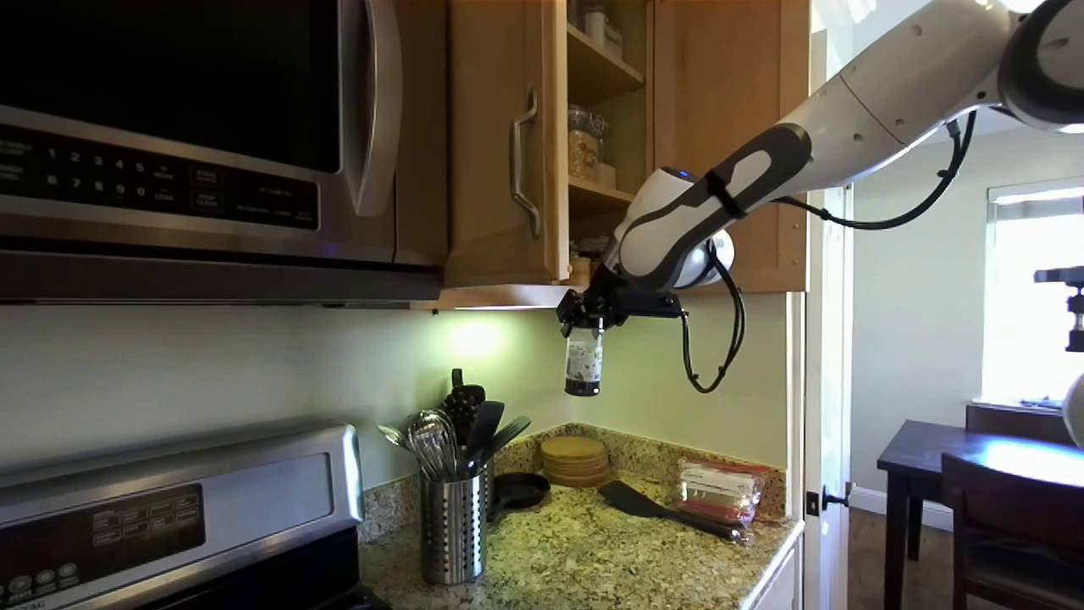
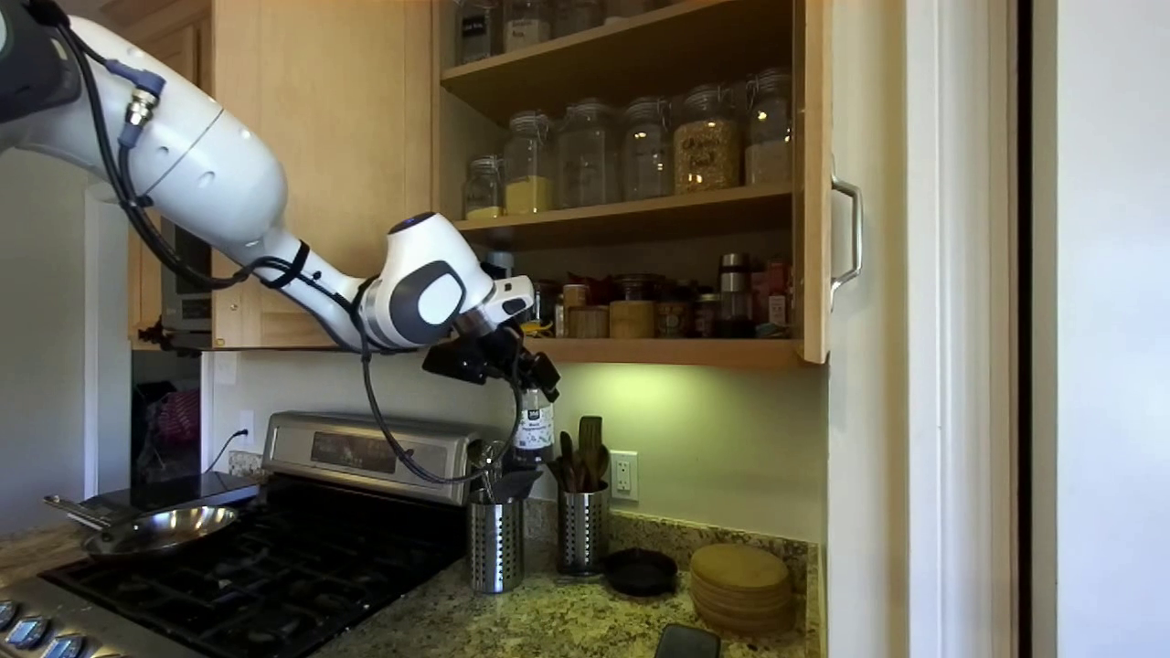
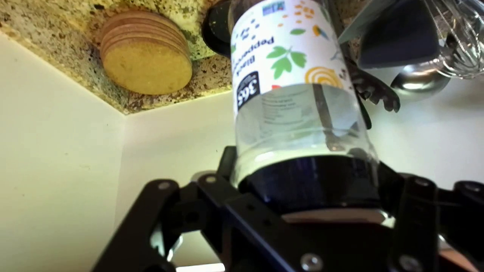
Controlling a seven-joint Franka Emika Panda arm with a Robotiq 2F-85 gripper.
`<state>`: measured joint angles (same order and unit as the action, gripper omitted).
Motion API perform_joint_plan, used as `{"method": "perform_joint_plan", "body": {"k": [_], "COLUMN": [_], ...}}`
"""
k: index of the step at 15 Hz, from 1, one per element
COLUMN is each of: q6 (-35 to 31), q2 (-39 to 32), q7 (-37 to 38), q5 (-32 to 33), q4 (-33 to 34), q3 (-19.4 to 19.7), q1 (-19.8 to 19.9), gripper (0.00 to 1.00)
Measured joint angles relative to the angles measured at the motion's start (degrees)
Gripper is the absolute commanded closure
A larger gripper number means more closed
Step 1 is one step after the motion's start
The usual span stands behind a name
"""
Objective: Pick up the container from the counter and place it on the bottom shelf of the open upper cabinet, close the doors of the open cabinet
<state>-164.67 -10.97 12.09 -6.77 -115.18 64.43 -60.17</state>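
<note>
The container, a clear jar with a white printed label (image 3: 287, 56) and dark contents at its lower end, hangs nearly upright above the counter (image 1: 610, 551). My gripper (image 3: 308, 170) is shut on its dark-capped top. In both exterior views the container (image 1: 584, 360) (image 2: 535, 428) is just below the level of the upper cabinet, at its front. The bottom shelf (image 2: 667, 353) holds several small jars and tins; the arm hides its near-left part. Both cabinet doors stand open: a door (image 2: 320, 164) is swung wide, and the handled door (image 1: 500, 161) also appears edge-on at the right (image 2: 813, 183).
Perforated steel utensil holders (image 1: 454, 529) (image 2: 583, 530) stand under the container. A small black pan (image 2: 640, 572), stacked round boards (image 2: 740, 585) and a black spatula (image 1: 635, 501) lie on the counter. The microwave (image 1: 186, 127) and the stove (image 2: 274, 548) are alongside. Glass jars (image 2: 708, 151) fill the middle shelf.
</note>
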Motion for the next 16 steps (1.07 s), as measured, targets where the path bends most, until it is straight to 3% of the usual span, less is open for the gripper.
{"method": "perform_joint_plan", "body": {"k": [8, 12, 16], "q6": [13.0, 20.4, 26.2], "q2": [0.3, 3.4, 8.4], "q7": [10.9, 19.1, 23.0], "q5": [12.1, 23.0, 29.2], "q4": [12.5, 18.6, 22.1], "q3": [10.3, 8.2, 0.4], "q1": [-11.9, -12.3, -8.2], "gripper": [0.51, 0.51, 0.51]}}
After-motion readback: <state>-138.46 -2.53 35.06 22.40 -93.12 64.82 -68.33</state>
